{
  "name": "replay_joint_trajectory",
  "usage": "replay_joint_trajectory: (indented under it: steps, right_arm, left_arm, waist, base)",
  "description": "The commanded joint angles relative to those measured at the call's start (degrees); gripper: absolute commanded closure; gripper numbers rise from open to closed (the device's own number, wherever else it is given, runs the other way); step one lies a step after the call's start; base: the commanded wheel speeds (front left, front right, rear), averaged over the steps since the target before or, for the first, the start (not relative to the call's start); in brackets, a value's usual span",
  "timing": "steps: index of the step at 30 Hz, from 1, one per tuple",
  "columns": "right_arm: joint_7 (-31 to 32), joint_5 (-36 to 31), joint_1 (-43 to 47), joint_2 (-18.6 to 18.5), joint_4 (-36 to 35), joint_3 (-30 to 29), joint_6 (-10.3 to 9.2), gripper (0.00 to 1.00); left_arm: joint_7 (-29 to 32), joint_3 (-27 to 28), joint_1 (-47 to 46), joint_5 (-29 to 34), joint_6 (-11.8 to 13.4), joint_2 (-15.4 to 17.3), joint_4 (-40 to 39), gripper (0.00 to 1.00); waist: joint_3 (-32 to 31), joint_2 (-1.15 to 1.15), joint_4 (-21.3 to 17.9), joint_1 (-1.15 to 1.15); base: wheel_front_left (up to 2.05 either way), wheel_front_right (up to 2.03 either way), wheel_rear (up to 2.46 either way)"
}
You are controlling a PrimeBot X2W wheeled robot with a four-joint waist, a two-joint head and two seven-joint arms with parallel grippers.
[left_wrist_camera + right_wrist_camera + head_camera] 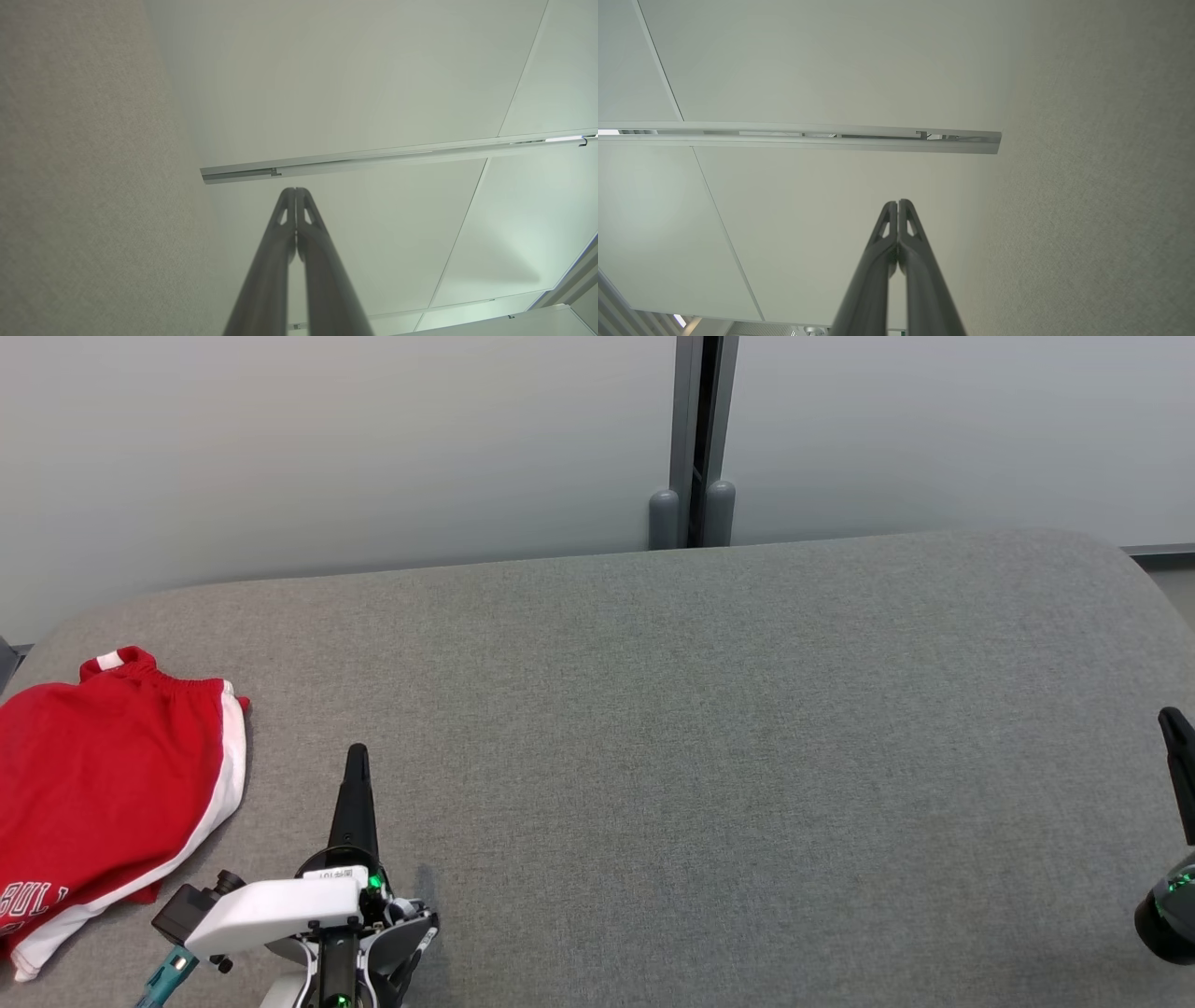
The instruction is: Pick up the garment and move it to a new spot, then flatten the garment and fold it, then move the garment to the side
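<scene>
Since the red garment [103, 775] lies fairly flat at the far left end of the grey surface [700, 756], waistband toward the wall and white side stripe toward the middle, it reads either as not yet picked up or as already set aside. The pictures alone do not settle which. It seems to be doubled over along its length, which leans me toward the last step, moving it to the side, being done or nearly so.

The left pincer [357, 756] stands near the garment's right edge but apart from it. Its two dark fingers are pressed together on nothing, and the left wrist view shows the tips meeting against a pale wall. The right pincer [1172, 723] is at the far right edge, well apart from the cloth, likewise pressed together and empty.

If work remains, the next move calls for the left pincer to spread its fingers and swing left over the cloth. It would then come down on the waistband or the white hem, pinching without dragging the layers askew.
</scene>
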Motion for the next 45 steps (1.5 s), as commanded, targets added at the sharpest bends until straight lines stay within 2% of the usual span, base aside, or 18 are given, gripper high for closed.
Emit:
replay_joint_trajectory:
  steps: [1,2,12,21,31,45]
  right_arm:
    - [-0.2,0.2,0.4,-0.3,0.0,0.1,0.01,1.0]
    - [0.0,0.0,0.0,0.0,0.0,0.0,-0.01,0.0]
    - [-3.1,-1.3,1.0,1.1,-1.1,1.9,-0.01,0.0]
    - [-8.4,-6.4,1.5,-0.2,-3.5,5.9,0.0,0.0]
    - [-13.7,-18.9,1.6,-1.5,-7.3,9.6,0.0,0.0]
    - [-19.7,-36.5,2.5,-2.2,-12.2,14.3,0.01,0.0]
  left_arm:
    - [-0.1,0.1,-0.9,0.1,-0.2,0.2,0.0,1.0]
    - [0.0,0.0,0.0,0.0,0.0,0.0,0.0,0.0]
    - [0.3,0.9,-0.3,0.1,0.0,0.4,0.2,0.0]
    - [0.1,1.7,-1.4,3.2,0.0,1.6,-0.5,0.0]
    - [0.0,3.2,-2.4,16.3,0.0,2.7,-2.2,0.0]
    - [0.0,3.6,-3.2,35.9,2.2,4.2,-5.2,0.0]
  waist:
    - [0.0,0.0,0.0,0.0]
    - [0.0,0.0,0.0,0.0]
    - [0.0,0.0,0.0,0.0]
    - [0.0,0.0,0.0,0.0]
    - [-0.1,0.0,0.1,0.0]
    - [-0.2,0.0,0.2,0.0]
  base:
    - [0.0,0.0,0.0]
    - [0.0,0.0,0.0]
    - [0.0,0.0,0.0]
    - [0.0,0.0,0.0]
    - [0.0,0.0,0.0]
    - [0.0,0.0,0.0]
